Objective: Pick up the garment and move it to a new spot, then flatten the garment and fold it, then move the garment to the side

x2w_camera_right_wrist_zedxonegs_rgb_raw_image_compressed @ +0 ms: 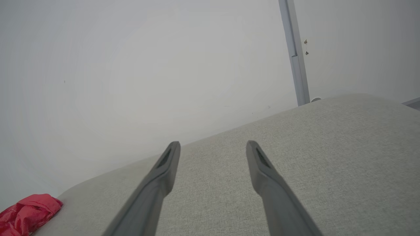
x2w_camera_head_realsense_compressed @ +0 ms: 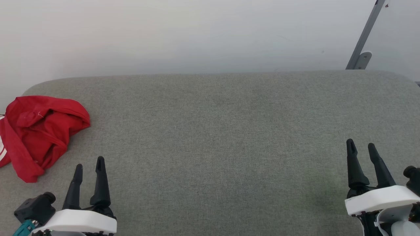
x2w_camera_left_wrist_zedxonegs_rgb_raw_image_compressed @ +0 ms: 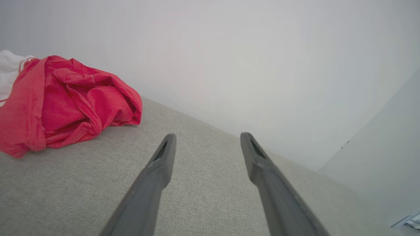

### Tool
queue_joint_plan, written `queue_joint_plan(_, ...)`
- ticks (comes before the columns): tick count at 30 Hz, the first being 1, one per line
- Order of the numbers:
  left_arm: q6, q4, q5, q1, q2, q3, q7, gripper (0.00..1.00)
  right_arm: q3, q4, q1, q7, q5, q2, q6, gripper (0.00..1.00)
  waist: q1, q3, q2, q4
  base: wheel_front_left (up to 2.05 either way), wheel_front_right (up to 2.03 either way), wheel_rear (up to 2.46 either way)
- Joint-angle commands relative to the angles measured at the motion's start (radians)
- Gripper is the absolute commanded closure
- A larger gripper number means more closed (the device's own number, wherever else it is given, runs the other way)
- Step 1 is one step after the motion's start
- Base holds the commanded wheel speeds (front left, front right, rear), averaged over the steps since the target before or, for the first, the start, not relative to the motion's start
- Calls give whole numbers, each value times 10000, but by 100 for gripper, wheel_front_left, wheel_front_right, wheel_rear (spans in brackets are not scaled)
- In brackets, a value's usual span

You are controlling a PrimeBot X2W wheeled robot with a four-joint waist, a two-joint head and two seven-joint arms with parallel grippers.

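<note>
— Up and to the left of the left pincer (x2w_camera_head_realsense_compressed: 89,162), a little beyond its fingertips, lies the red jersey shirt (x2w_camera_head_realsense_compressed: 39,131), bunched in a heap near a rounded corner of the grey surface (x2w_camera_head_realsense_compressed: 213,131). How far along are we?

— At the very start, I judge. Nothing is lifted, spread or folded. Picking up, moving, flattening, folding and setting aside are all left to do.

— And the pincers?

— The left pincer has its two dark fingers apart, holding nothing and clear of the cloth. The right pincer (x2w_camera_head_realsense_compressed: 360,143) is the same, apart and empty. The shirt is far off to its left, well apart from it across bare upholstery.

— What is the shirt like?

— It looks like a soft, matte knit, crumpled into deep folds and rolled ridges. A white sleeve (x2w_camera_left_wrist_zedxonegs_rgb_raw_image_compressed: 10,68) pokes out on the side of the heap away from the left pincer. It looks limp, so I expect it to sag and drape once raised.

— And what it lies on?

— It is padded and covered in a tight grey weave. That probably grips a little, so the cloth may drag rather than slide. Ahead of both pincers stands a plain pale wall (x2w_camera_head_realsense_compressed: 197,32), and beyond the right pincer a slanted grey metal strut (x2w_camera_head_realsense_compressed: 364,36).
</note>
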Motion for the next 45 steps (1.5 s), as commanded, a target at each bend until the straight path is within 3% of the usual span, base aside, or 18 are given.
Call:
queue_joint_plan(1,-38,-141,329,32,80,-26,-112,0,15,-163,-19,-130,-312,-81,2,0,0,4,-1,-3,0,0,0)
queue_joint_plan(45,-84,-399,3128,512,874,-1288,-1035,0,-103,-596,373,-1057,-3989,-290,4,0,0,2,-1,-50,0,0,0)
